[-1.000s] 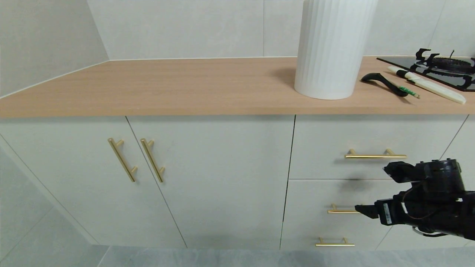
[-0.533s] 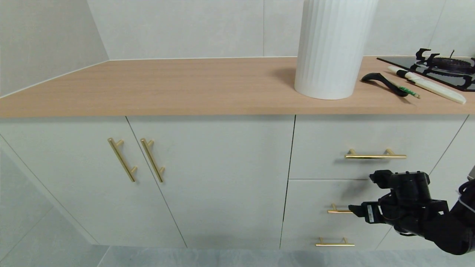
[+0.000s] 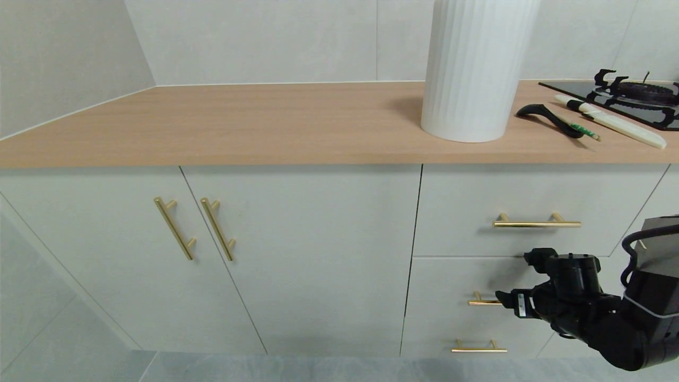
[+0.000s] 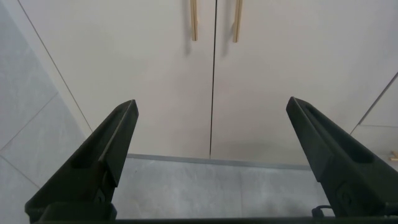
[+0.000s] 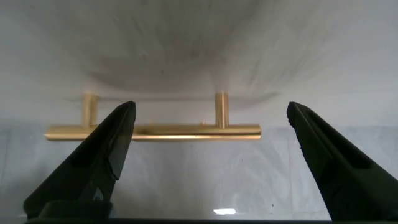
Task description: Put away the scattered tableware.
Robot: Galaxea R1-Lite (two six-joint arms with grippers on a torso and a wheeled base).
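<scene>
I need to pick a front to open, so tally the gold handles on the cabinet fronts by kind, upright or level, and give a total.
Upright door handles: 2
Level drawer handles: 3
Total: 5

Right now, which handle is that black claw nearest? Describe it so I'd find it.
Under the wooden countertop, below the tall white ribbed container, three drawers are stacked. It is the middle drawer's gold bar handle. Unlike the top handle and bottom handle, it is partly hidden behind the open right gripper.
</scene>
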